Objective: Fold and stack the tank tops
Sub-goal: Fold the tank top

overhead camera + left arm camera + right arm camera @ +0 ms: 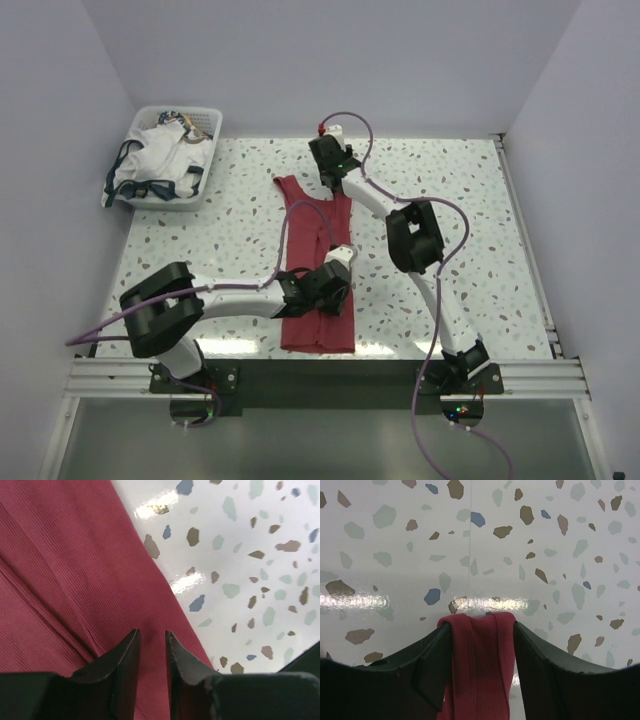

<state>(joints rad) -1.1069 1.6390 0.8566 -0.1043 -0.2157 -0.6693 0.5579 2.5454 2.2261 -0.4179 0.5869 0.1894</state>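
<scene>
- The dark red tank top (316, 335) lies mid-table as a narrow strip, its long axis running from far edge to near edge.
- My right gripper (481, 625) is open around its strap at the far end.
- My left gripper (152, 636) sits nearer the near edge, fingers narrowly apart. I cannot tell whether it pinches cloth.
- The white tank top (155, 165) sits in the basket (165, 201) at the far left corner.

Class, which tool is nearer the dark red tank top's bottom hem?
Left. The left tool is over the tank top near the hem; the right tool is open around a strap at the far end.
</scene>
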